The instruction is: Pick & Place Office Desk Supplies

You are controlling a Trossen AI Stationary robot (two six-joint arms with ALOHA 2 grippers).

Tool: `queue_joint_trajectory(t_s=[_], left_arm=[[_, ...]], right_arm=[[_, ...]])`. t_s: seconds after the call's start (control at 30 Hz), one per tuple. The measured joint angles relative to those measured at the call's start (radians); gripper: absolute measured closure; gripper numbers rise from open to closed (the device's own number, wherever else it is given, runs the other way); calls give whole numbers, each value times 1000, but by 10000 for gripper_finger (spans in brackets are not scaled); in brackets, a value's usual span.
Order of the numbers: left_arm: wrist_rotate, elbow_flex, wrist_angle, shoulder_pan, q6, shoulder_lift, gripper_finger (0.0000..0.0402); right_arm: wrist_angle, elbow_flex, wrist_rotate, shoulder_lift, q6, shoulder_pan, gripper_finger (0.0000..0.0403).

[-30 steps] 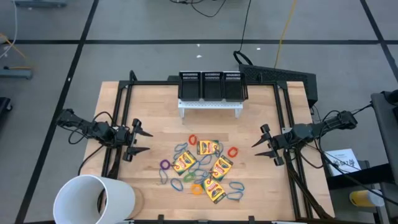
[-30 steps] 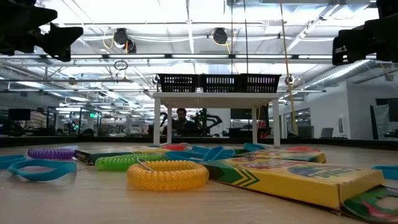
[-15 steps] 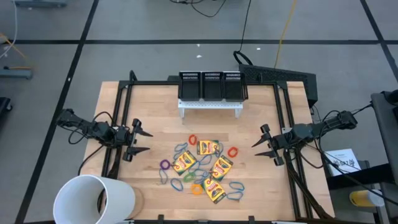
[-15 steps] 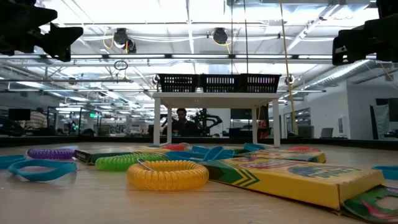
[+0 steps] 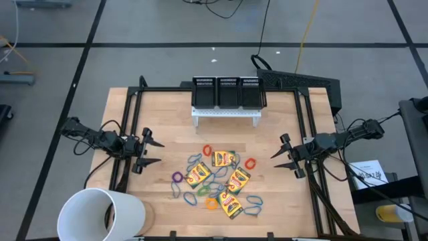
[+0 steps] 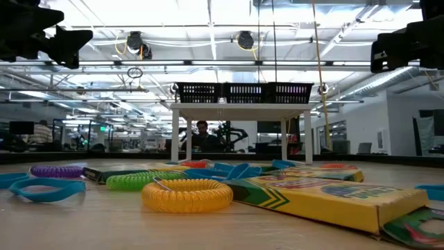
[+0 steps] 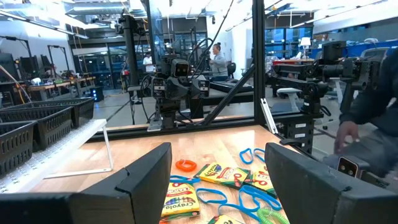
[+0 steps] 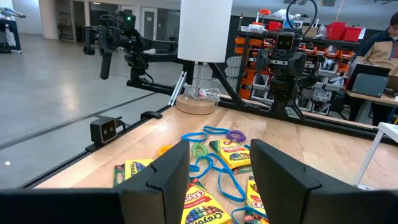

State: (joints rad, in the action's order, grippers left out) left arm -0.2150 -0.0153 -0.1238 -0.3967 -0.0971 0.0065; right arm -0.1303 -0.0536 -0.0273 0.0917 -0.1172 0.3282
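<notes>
Several flat yellow-and-green crayon boxes (image 5: 223, 179) lie scattered in the table's near middle, mixed with thin rubber-band loops (image 5: 251, 163) in red, orange, blue, green and purple. The boxes show in the left wrist view (image 7: 224, 175), the right wrist view (image 8: 231, 153) and the low view (image 6: 326, 198). My left gripper (image 5: 153, 151) hovers open above the table, left of the pile. My right gripper (image 5: 279, 154) hovers open on the pile's right. Each points toward the pile and touches nothing.
Three black mesh bins (image 5: 227, 93) stand on a white rack (image 5: 226, 114) at the table's far middle. A large white cup (image 5: 100, 213) sits at the near left corner. Bare wood lies between the pile and the rack. People show in the room beyond.
</notes>
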Motion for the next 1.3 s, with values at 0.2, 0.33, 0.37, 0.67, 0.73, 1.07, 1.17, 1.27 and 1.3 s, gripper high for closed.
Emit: queue_joint_trajectory(t_s=[0.2,0.33,0.37,0.67,0.73,1.07,1.17,1.27,1.3], left_arm=[[0,0,0,0,0,0,133],[0,0,0,0,0,0,133],[0,0,0,0,0,0,133],[0,0,0,0,0,0,133],[0,0,0,0,0,0,133],[0,0,0,0,0,0,133],[0,0,0,0,0,0,133],[0,0,0,0,0,0,133],[0,0,0,0,0,0,133]], right_arm=[[0,0,0,0,0,0,242],[0,0,0,0,0,0,242],[0,0,0,0,0,0,242],[-49,0,-4,1,163,1,243],[-102,0,-1,3,284,1,243],[-405,0,32,9,512,1,241],[-458,0,27,44,525,2,242],[-584,0,27,132,528,14,241],[-641,0,26,173,516,24,239]])
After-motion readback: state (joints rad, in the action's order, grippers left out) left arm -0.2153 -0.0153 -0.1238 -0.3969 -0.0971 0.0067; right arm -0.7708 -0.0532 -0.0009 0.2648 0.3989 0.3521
